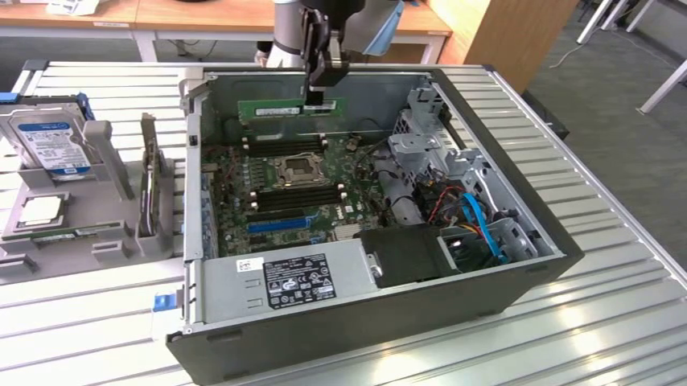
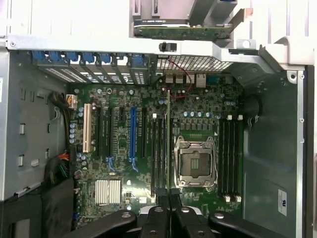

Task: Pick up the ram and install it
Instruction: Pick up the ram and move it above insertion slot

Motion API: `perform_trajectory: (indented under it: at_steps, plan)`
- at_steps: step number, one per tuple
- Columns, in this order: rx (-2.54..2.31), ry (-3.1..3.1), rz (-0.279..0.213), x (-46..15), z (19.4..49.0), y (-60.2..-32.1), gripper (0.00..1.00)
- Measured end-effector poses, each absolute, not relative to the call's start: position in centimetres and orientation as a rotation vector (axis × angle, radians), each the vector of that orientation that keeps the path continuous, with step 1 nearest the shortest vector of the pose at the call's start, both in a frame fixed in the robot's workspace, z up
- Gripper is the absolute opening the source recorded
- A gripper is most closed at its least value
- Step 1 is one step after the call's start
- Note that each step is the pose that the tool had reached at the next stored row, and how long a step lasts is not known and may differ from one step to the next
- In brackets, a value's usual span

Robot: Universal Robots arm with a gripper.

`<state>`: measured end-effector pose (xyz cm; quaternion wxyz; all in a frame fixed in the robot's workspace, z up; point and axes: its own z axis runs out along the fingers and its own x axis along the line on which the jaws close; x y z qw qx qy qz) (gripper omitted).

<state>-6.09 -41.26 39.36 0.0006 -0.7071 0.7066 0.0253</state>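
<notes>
The ram (image 1: 288, 108) is a thin green stick with a white label. It hangs level above the far end of the open computer case (image 1: 536, 273). My gripper (image 1: 317, 96) is shut on its upper edge, near the end toward the exterior view's right. In the wrist view the ram (image 2: 169, 144) appears edge-on as a thin line between my black fingers (image 2: 159, 201). There it runs parallel to the long black memory slots (image 2: 158, 148), between them and the CPU socket (image 2: 196, 163). It is held clear above the motherboard (image 1: 281, 211).
A power supply (image 1: 295, 277) fills the case's near end, and blue cables (image 1: 480, 221) and drive bays lie on the exterior view's right. On the slatted table (image 1: 601, 314) at the left stand a hard drive (image 1: 48, 145), an upright dark card (image 1: 150, 189) and a CPU (image 1: 41, 211).
</notes>
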Motion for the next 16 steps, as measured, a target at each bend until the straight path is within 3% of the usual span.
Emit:
perform_trajectory:
  at_steps: [16]
  plan:
    - [-2.22,2.218,0.077,-6.1,37.8,-41.3,0.12]
